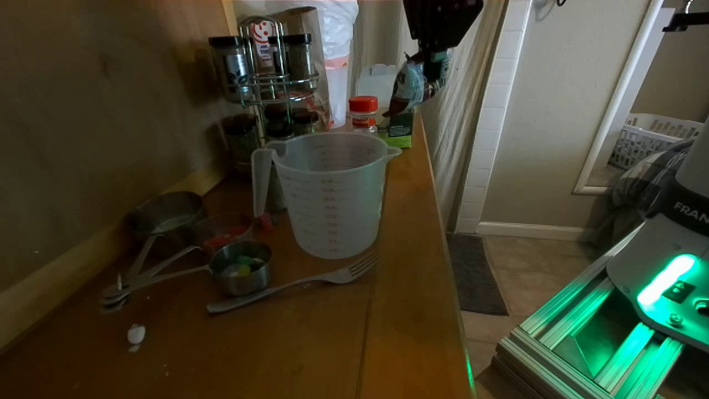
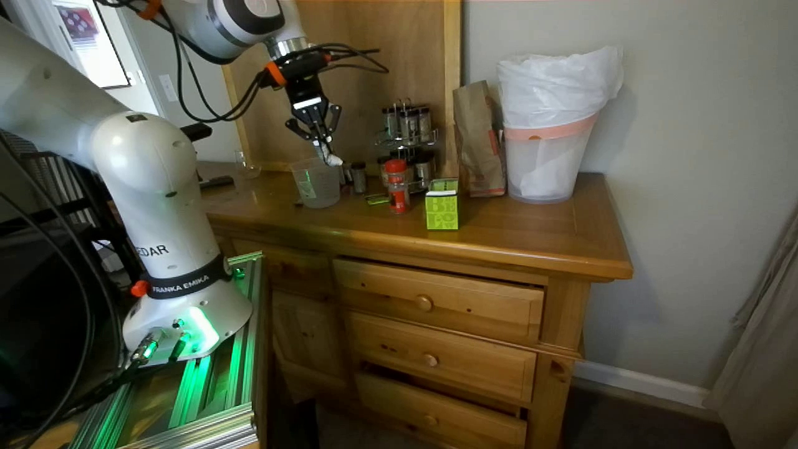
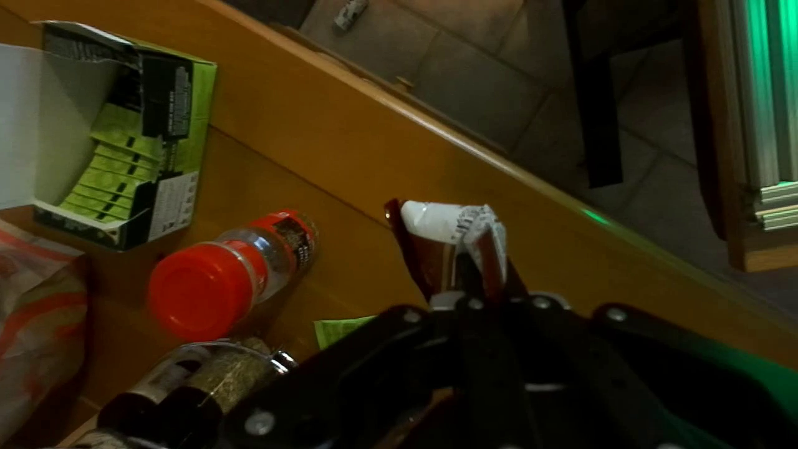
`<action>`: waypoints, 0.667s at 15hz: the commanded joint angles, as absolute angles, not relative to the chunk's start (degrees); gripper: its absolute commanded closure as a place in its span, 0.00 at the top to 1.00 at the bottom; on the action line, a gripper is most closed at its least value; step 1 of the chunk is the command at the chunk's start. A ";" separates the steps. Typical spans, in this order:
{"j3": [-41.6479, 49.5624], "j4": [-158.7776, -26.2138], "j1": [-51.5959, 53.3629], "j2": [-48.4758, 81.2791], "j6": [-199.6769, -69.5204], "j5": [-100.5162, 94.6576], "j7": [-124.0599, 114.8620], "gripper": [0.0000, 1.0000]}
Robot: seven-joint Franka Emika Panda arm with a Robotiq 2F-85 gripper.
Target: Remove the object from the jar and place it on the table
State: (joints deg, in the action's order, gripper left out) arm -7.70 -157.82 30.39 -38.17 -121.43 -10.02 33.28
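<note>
Far left in an exterior view: brown wooden panel (image 1: 99,111), dark round metal measuring cup (image 1: 180,239) just beside it. Next right, smaller round cup (image 1: 208,225) with red bits (image 1: 226,240) inside; its material too dim to tell. Then small silver metal cup (image 1: 249,282), green and yellow bits (image 1: 243,267) in it. Their handles bunch up lower left. Small white lump (image 1: 136,334) sits near those, on the long brown wooden countertop (image 1: 310,354).

Silver metal fork (image 1: 299,283) lies flat just beside the silver cup, tines pointing right. Behind: two-tier chrome wire rack (image 1: 285,78) with black-lidded glass spice jars (image 1: 230,69), brown paper bag (image 1: 302,16), whitish bin (image 1: 339,88) with white bag liner (image 1: 339,30).

Large translucent whitish plastic measuring jug (image 1: 332,210) stands upright, handle left, spout right, red scale marks on its wall; fork tines near its foot. Beyond it, clear bottle with red cap (image 1: 363,105), standing, then green-and-black cardboard box (image 1: 399,133). Wrist view: box is open, green sachets (image 3: 109,187) in a row inside.

Black two-finger gripper (image 1: 433,71): fingers pinched on a crinkled white-and-dark-red packet (image 1: 410,83). Packet's out of the jug, up in the air; wrist view has countertop behind it.

Far right: white slotted plastic basket (image 1: 628,145), then white robot arm base (image 1: 642,252), green light on, on a silver metal frame (image 1: 548,360).
</note>
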 commanded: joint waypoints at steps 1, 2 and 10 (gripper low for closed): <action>-8.79 -157.72 29.47 -33.39 -125.13 -8.78 32.70 0.01; -9.07 -157.73 29.01 -32.31 -126.34 -9.70 32.93 0.01; -8.62 -157.82 28.08 -25.60 -138.87 -9.63 36.93 0.32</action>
